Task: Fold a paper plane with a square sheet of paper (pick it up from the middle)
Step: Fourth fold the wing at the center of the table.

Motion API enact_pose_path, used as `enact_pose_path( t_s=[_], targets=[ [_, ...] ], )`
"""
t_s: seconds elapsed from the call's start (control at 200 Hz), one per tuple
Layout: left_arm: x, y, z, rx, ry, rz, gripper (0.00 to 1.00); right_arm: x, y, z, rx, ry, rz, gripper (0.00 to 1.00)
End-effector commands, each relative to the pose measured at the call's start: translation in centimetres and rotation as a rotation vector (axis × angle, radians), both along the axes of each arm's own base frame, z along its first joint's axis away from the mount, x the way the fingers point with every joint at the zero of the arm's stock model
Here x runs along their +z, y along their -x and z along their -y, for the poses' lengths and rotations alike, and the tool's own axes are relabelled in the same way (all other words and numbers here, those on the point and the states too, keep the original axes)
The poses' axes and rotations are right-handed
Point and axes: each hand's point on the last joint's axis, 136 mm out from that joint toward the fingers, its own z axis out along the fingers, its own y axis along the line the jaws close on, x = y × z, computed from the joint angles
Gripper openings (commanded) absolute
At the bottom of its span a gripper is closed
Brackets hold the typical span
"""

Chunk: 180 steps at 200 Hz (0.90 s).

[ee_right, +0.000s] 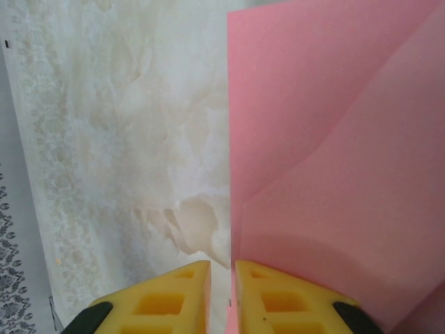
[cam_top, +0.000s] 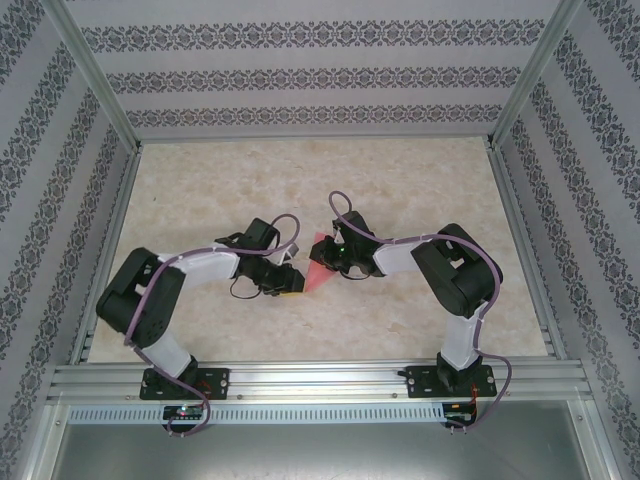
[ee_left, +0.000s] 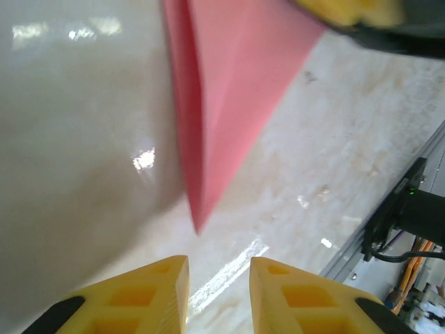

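The paper plane (cam_top: pixel 320 268) is a pink-red sheet folded to a narrow point with a lengthwise crease, at the middle of the table. My right gripper (cam_top: pixel 334 262) is part open at its edge; in the right wrist view the fingers (ee_right: pixel 222 278) stand slightly apart at the paper's straight edge and the layered paper (ee_right: pixel 334 174) spreads to the right. My left gripper (cam_top: pixel 292 282) sits just left of it. In the left wrist view its fingers (ee_left: pixel 219 278) stand open with nothing between them, a short way back from the plane's tip (ee_left: pixel 229 90). One yellow right fingertip (ee_left: pixel 348 10) shows at the top.
The marble-patterned tabletop (cam_top: pixel 300 180) is bounded by patterned walls and an aluminium frame. The rail (cam_top: pixel 320 380) carrying both arm bases runs along the near edge. A black base with cables (ee_left: pixel 410 209) stands at the table's edge in the left wrist view.
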Motion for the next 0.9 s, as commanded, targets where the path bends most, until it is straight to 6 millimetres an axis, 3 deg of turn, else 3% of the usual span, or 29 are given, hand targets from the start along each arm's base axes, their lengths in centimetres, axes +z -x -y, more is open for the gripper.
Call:
enact_pose_path(
  t_s=[0.0,0.155,0.36,0.58,0.894],
  targets=[
    [2.2,-0.8,0.0,0.03,0.004,0.042,0.3,-4.7,2.5,2.7,-0.013,0.141,-0.103,0.18],
    [2.8,-2.7,1.5,0.068,0.064,0.042,0.24,-4.6,2.6,2.6,-0.01,0.137,-0.1,0.18],
    [1.8,-4.5,3.2,0.094,0.115,0.009,0.21,-4.5,2.6,2.5,-0.009,0.132,-0.096,0.18],
    [0.0,-4.2,3.7,0.087,0.146,-0.046,0.21,-4.6,2.6,2.4,-0.008,0.133,-0.097,0.18],
    [-2.4,-2.1,3.4,0.065,0.172,-0.112,0.21,-4.5,2.7,2.3,-0.006,0.136,-0.097,0.18]
  ],
)
